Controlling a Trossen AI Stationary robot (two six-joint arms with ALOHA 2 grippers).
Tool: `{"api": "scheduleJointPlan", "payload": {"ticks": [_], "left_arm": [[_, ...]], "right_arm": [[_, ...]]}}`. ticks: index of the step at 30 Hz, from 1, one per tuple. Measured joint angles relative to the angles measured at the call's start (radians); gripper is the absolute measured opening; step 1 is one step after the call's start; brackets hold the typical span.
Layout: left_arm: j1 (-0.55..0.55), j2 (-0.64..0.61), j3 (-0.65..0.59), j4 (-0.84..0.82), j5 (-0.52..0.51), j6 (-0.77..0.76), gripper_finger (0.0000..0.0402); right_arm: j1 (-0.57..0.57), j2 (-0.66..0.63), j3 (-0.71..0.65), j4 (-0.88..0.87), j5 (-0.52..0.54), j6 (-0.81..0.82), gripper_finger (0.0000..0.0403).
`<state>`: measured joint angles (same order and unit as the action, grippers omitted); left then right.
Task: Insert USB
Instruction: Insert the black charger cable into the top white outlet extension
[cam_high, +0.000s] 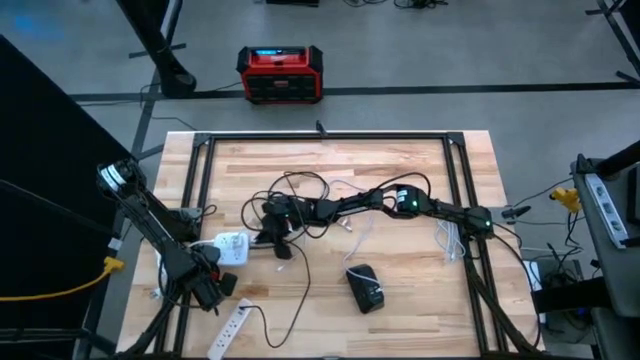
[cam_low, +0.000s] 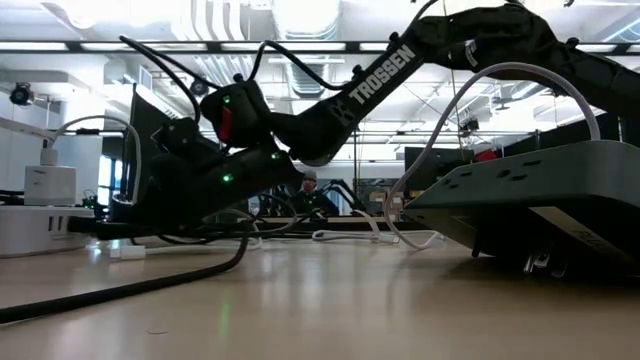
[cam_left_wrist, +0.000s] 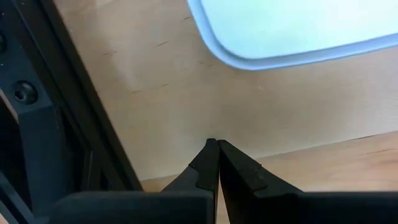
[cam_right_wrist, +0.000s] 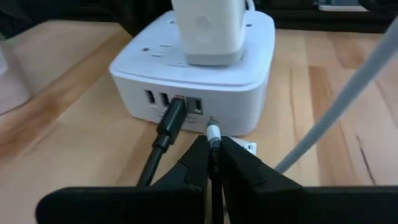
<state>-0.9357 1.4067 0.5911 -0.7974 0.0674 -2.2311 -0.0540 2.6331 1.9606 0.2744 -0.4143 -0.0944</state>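
Pinching a thin silver-tipped USB plug (cam_right_wrist: 213, 132), the right gripper (cam_right_wrist: 213, 163) points it lengthwise at the white plastic charging hub (cam_right_wrist: 193, 78) just ahead, centre frame; the idle left gripper (cam_left_wrist: 217, 163) sits closed, lower left.

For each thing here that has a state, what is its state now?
White hub: a white adapter is plugged into its top, a black USB cable is in one front port, and the other front ports are free.
Silver-tipped plug: held, not yet inserted, just in front of the hub.
Right end effector: shut on the plug.
Left end effector: shut, empty.
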Motion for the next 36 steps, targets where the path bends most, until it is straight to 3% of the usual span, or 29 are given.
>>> {"api": "scheduleJointPlan", "payload": {"ticks": [10,13,17,21,27,31,36], "left_arm": [[0.0,0.0,0.003,0.002,0.002,0.034,0.0],[0.006,0.006,0.031,-0.042,0.101,0.027,0.0],[0.002,-0.001,0.023,0.003,0.319,-0.045,0.0],[0.002,0.003,-0.009,0.09,0.391,-0.086,0.0],[0.036,-0.001,-0.008,-0.025,0.264,-0.047,0.0],[0.059,-0.004,0.086,-0.244,0.131,-0.022,0.0],[0.061,-0.008,0.209,-0.568,0.096,-0.012,0.0]], "right_arm": [[0.017,0.0,0.0,0.026,-0.004,0.019,0.0014],[0.017,0.0,0.0,0.024,-0.004,0.019,0.0014],[0.017,0.0,-0.001,0.023,-0.008,0.024,0.0014],[0.017,0.0,-0.001,0.021,-0.015,0.024,0.0014],[0.019,-0.002,-0.001,0.001,-0.029,0.024,0.0014],[0.018,-0.002,-0.001,-0.006,-0.03,0.019,0.0014],[0.013,-0.002,-0.001,-0.002,-0.031,0.018,0.0014]]}}
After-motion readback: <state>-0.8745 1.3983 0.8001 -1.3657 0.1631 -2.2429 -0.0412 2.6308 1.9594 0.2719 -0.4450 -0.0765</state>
